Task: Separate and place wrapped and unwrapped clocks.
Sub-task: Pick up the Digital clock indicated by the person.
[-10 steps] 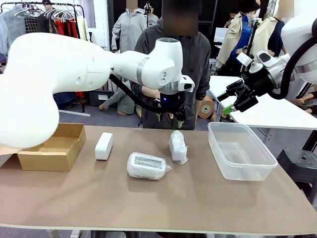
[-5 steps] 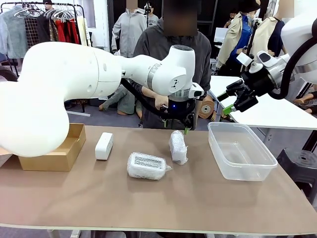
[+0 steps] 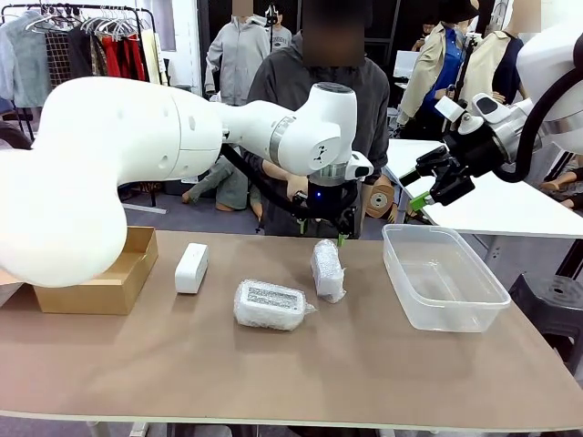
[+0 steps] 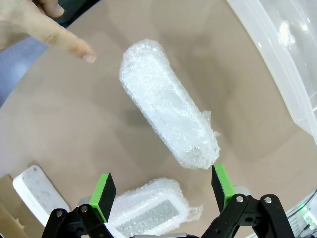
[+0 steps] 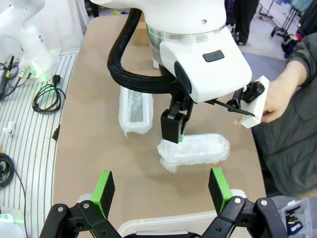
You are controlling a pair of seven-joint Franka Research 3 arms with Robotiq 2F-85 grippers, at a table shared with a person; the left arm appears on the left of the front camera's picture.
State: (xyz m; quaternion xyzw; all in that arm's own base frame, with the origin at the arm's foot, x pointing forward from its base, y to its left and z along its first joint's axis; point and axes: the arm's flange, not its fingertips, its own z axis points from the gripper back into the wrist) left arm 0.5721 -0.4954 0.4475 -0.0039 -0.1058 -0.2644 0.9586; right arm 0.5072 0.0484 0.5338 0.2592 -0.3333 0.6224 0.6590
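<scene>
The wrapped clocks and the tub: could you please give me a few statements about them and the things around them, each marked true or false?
1. The left pincer is shut on a wrapped clock. False: it is open above the far wrapped clock, gripping nothing.
2. The clear tub holds no clock. True.
3. The bare clock lies inside the cardboard box. False: it lies on the table beside the box.
4. A person's hand points toward the far wrapped clock. True.
</scene>
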